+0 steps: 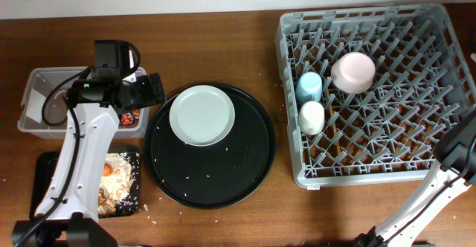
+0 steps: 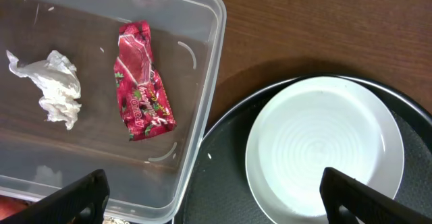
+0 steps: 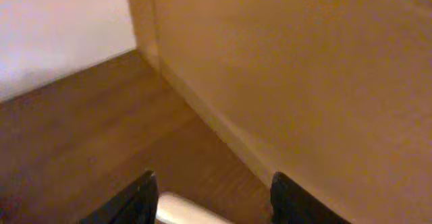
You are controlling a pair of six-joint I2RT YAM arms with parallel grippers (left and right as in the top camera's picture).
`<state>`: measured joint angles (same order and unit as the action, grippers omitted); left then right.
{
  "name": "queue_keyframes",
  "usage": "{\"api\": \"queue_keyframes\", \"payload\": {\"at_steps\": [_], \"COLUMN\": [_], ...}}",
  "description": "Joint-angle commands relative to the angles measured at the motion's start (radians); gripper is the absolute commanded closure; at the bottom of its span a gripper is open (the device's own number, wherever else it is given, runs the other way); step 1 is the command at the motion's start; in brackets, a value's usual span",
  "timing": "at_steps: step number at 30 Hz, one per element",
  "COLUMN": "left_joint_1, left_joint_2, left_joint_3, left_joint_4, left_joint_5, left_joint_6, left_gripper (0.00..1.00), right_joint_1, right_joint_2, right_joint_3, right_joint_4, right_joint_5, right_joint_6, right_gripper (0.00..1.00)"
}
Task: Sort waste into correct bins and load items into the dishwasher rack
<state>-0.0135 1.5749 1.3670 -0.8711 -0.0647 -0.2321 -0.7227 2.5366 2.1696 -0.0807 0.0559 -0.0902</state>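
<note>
You're hanging the left gripper [image 2: 216, 198], jaws spread and empty, above the tub [image 2: 210, 82] rim, plate [image 2: 324, 146] just to its right, so descending here is risking a finger clipping that rim.

left arm [image 1: 74, 158]: a white link rises from its base at the lower left of the overhead view and leans up and to the right to a black wrist [image 1: 111, 72] topped by a camera block. a black cable [image 1: 52, 102] loops beside the wrist. the left gripper [image 1: 155, 89] reaches out to the right. in its wrist view the two dark fingers [image 2: 77, 197] sit at the bottom corners, spread wide, with nothing between them.

right arm [image 1: 424, 199]: only part shows at the lower right edge of the overhead view, a white link slanting up and right to a dark joint [image 1: 461, 154]. in its wrist view the right gripper [image 3: 212, 204] shows two dark, blurred fingers, apart and gripping nothing.
</note>
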Motion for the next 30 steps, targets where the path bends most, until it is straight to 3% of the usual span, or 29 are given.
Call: {"api": "queue_keyframes", "payload": {"at_steps": [1, 2, 5, 8, 10, 22, 30], "left_joint_1": [-0.001, -0.001, -0.001, -0.001, -0.001, -0.001, -0.001], "left_joint_2": [-0.002, -0.002, -0.002, -0.002, -0.002, -0.002, -0.002], "left_joint_3": [0.005, 0.005, 0.005, 0.005, 0.005, 0.005, 0.005], "left_joint_4": [0.002, 0.002, 0.002, 0.002, 0.002, 0.002, 0.002], "left_joint_5": [-0.011, -0.011, -0.011, -0.011, -0.011, -0.011, -0.011], "left_joint_6": [-0.007, -0.007, -0.007, -0.007, -0.007, -0.007, -0.007], "left_gripper": [0.01, 0.01, 0.01, 0.01, 0.01, 0.01, 0.01], "right_joint_1": [-0.019, -0.026, -0.044, -0.044, -0.044, -0.138, -0.168], "right_joint_2": [0.041, 0.045, 0.047, 0.047, 0.047, 0.283, 0.282], "right_joint_3": [0.009, 0.009, 0.039, 0.258, 0.33, 0.329, 0.329], "right_joint_4": [0.055, 0.055, -0.03, -0.295, -0.347, -0.283, -0.528], "right_joint_5": [-0.002, -0.003, -0.051, -0.051, -0.042, -0.112, -0.092], "right_joint_6": [0.068, 0.11, 0.151, 0.151, 0.151, 0.155, 0.147], "right_gripper": [0.49, 0.69, 0.96, 0.96, 0.96, 0.96, 0.96]}}
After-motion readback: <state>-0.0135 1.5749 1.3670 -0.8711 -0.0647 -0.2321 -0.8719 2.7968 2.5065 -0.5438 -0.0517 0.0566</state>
